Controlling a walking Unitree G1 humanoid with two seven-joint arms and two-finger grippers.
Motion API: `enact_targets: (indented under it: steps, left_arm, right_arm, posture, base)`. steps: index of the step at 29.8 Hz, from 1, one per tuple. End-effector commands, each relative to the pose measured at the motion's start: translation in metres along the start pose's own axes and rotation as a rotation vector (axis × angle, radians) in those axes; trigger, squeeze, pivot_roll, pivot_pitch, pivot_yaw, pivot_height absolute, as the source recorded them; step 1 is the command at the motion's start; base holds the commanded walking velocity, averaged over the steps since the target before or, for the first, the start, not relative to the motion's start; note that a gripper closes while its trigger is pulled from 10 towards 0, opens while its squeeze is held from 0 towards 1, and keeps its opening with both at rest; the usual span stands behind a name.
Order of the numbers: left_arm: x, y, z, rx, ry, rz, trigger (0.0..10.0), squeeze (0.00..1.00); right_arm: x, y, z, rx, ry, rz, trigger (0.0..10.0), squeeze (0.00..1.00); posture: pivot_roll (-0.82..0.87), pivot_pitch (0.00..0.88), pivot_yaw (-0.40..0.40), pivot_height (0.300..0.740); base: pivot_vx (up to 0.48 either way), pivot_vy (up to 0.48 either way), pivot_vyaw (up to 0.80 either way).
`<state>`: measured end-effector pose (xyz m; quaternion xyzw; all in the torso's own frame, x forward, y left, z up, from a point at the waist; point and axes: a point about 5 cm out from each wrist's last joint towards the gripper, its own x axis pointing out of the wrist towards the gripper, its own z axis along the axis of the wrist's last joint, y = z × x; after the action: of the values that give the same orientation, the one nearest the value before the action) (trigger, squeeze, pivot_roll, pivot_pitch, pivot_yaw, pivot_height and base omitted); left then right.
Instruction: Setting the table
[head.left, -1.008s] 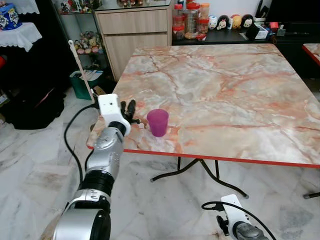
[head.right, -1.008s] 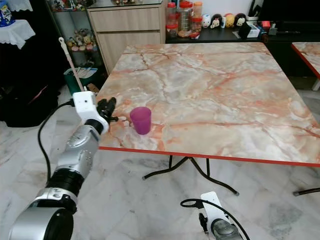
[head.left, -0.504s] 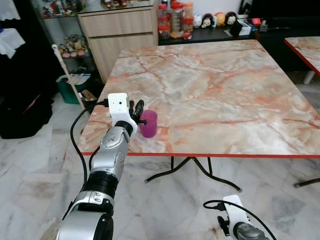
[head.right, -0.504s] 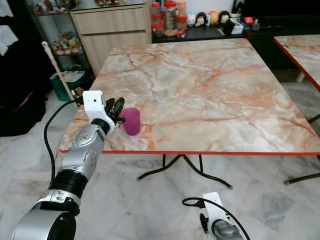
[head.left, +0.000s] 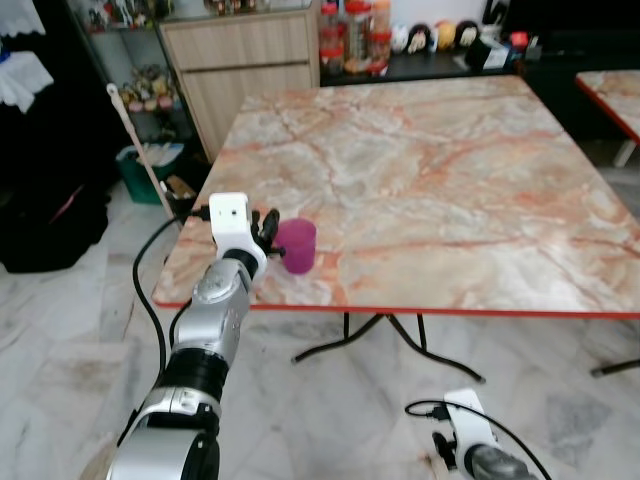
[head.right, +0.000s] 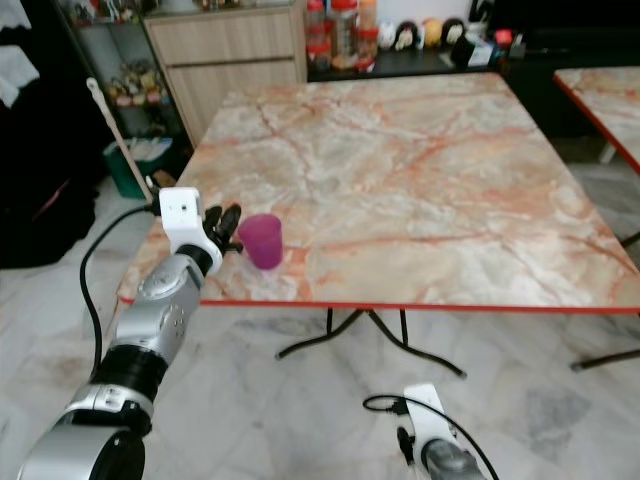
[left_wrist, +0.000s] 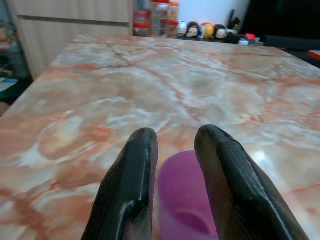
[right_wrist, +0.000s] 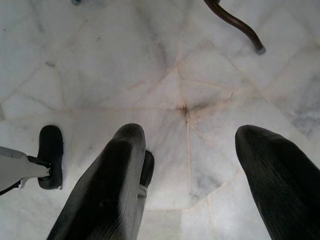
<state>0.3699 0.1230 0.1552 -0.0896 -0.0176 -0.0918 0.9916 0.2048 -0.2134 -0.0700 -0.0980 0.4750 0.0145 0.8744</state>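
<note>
Left eye view: left claw (head.left: 268, 234) has closed in from nine o'clock beside the purple cup (head.left: 296, 245) on the bench (head.left: 450, 190), fingers apart, nothing grasped; pickup seems imminent; right claw (right_wrist: 200, 190) hangs released.

A wooden cabinet (head.left: 250, 60) stands beyond the marble floor (head.left: 60, 340), with jars (head.left: 357, 35) and figurines (head.left: 430, 36) alongside.

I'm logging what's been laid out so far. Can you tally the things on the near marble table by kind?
Purple cups: 1, standing near the table's front left corner, beside the left gripper.
Plates: 0
Cutlery: 0
Total: 1
</note>
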Motion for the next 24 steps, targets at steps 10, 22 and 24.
enact_targets:
  steps: [10, 22, 24]
  left_arm:
    - [0.0, 0.0023, 0.0115, 0.018, -0.038, 0.013, 10.0, 0.0]
    - [0.0004, 0.0069, 0.0148, 0.015, -0.048, 0.034, 10.0, 0.0]
    - [0.0006, 0.0076, 0.0155, 0.014, -0.051, 0.036, 10.0, 0.0]
  right_arm:
    - [0.0002, 0.0018, 0.0012, 0.017, -0.007, 0.0, 10.0, 0.0]
    - [0.0004, 0.0024, 0.0014, 0.002, 0.001, 0.009, 10.0, 0.0]
    - [0.0004, 0.0025, 0.0016, 0.005, -0.002, 0.007, 10.0, 0.0]
  posture:
    - [-0.08, 0.0, 0.099, 0.74]
    - [-0.07, 0.0, 0.099, 0.74]
    - [-0.07, 0.0, 0.1, 0.74]
  base:
    - [0.0, 0.0, -0.13]
    - [0.123, 0.0, -0.15]
    - [0.249, 0.0, 0.0]
